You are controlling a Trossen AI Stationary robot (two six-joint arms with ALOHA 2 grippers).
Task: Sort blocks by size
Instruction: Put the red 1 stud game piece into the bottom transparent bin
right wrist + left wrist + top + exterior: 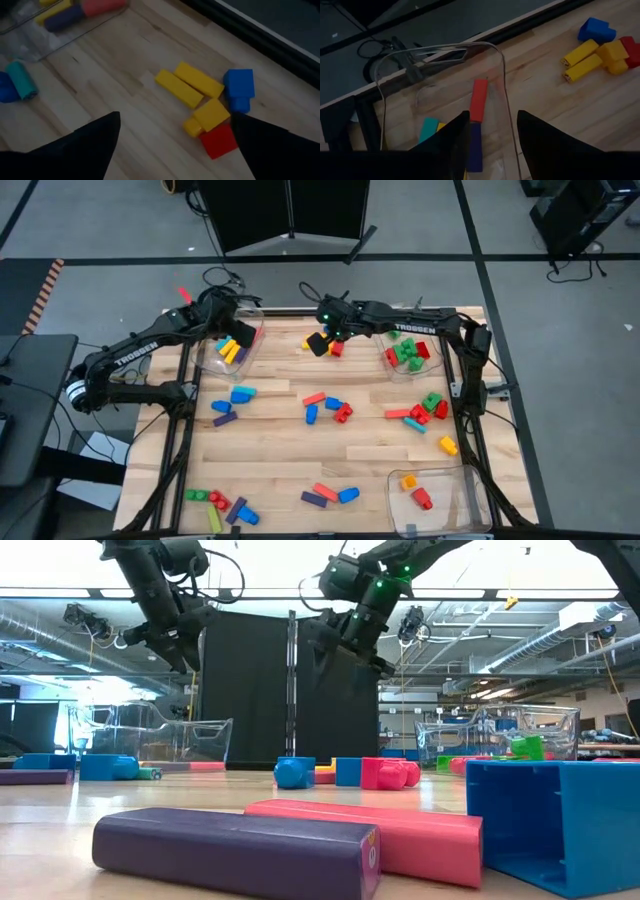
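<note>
A cluster of blocks [200, 100] lies on the table's far middle: two yellow bars, a short yellow brick, a blue one [239, 87] and a red one [220, 140]. My right gripper [322, 342] hangs above this cluster, open wide, with a finger off to each side and nothing held. My left gripper [238, 340] hovers over the far-left clear bin [495, 55], open, with nothing between its fingers. Inside that bin lie a red bar [479, 100], a purple bar [475, 150], a teal block and two yellow ones.
A far-right clear bin [410, 358] holds green and red blocks, and a near-right bin [435, 490] holds an orange and a red one. Loose blocks lie at mid-table [325, 408], left [233, 400], right [420, 412] and along the near edge [220, 505].
</note>
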